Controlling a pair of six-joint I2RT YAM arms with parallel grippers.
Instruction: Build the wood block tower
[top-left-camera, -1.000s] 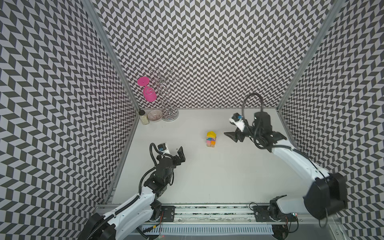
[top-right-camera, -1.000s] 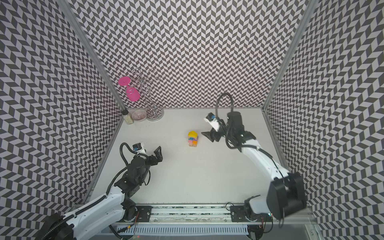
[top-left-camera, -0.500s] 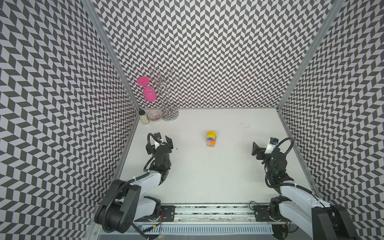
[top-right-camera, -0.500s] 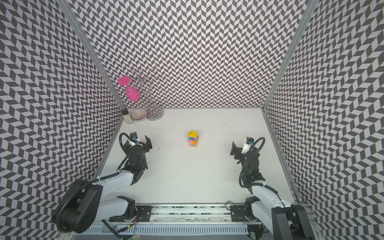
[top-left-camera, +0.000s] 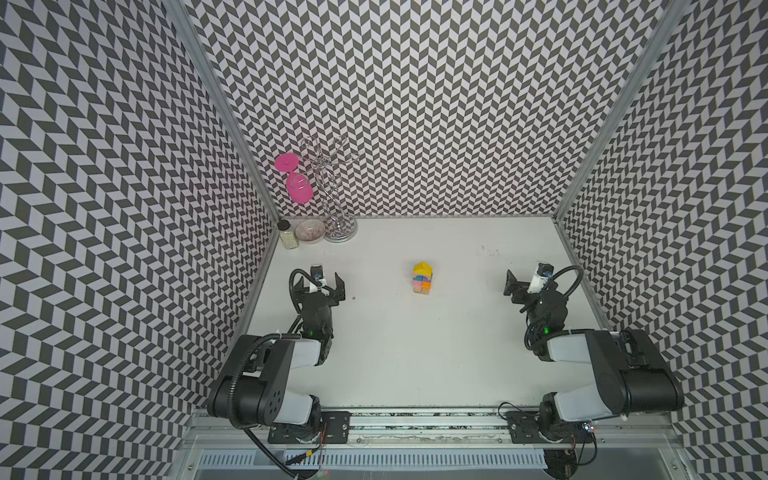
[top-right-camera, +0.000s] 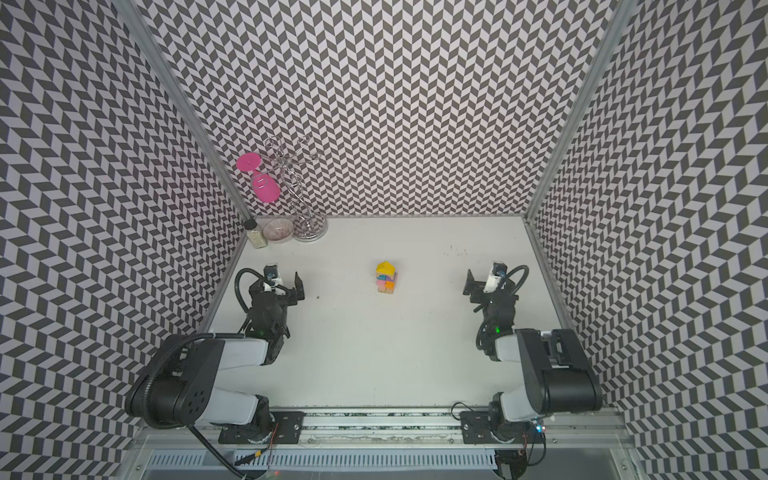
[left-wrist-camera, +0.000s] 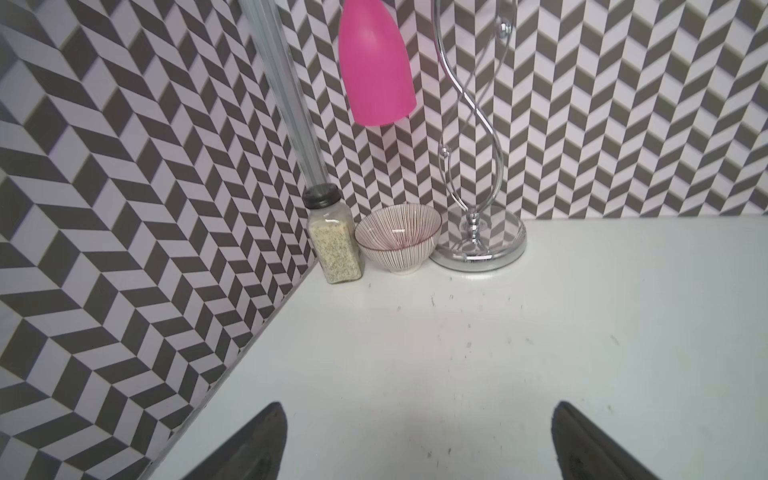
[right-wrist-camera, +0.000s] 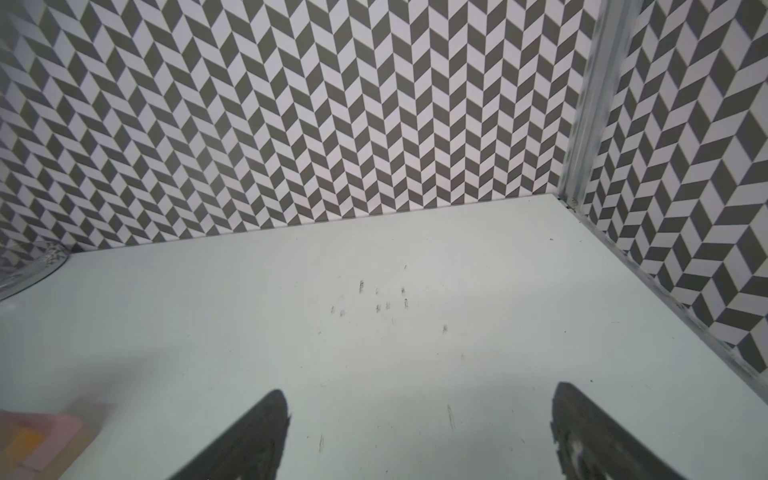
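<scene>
The tower (top-left-camera: 422, 280) (top-right-camera: 386, 278) stands alone mid-table in both top views: tan base, pink, orange, teal and purple wood blocks, yellow peaked top. No loose block shows. My left gripper (top-left-camera: 322, 289) (top-right-camera: 282, 286) (left-wrist-camera: 419, 409) is open and empty, well to the left of the tower, with its arm folded back. My right gripper (top-left-camera: 525, 284) (top-right-camera: 484, 286) (right-wrist-camera: 419, 392) is open and empty, well to the right. In the right wrist view a blurred pink and orange part of the tower (right-wrist-camera: 37, 440) shows at the frame's corner.
In the back left corner stand a spice jar (top-left-camera: 287, 235) (left-wrist-camera: 334, 245), a striped bowl (top-left-camera: 310, 230) (left-wrist-camera: 398, 237) and a chrome rack (top-left-camera: 337, 199) (left-wrist-camera: 478, 245) with a pink goblet (top-left-camera: 298, 189) (left-wrist-camera: 376, 66) hanging on it. Patterned walls close three sides.
The right arm has drawn back from beside the tower to the right front and folded, its jaws spreading wider. The left arm has also folded back to the left. The tower stays put.
</scene>
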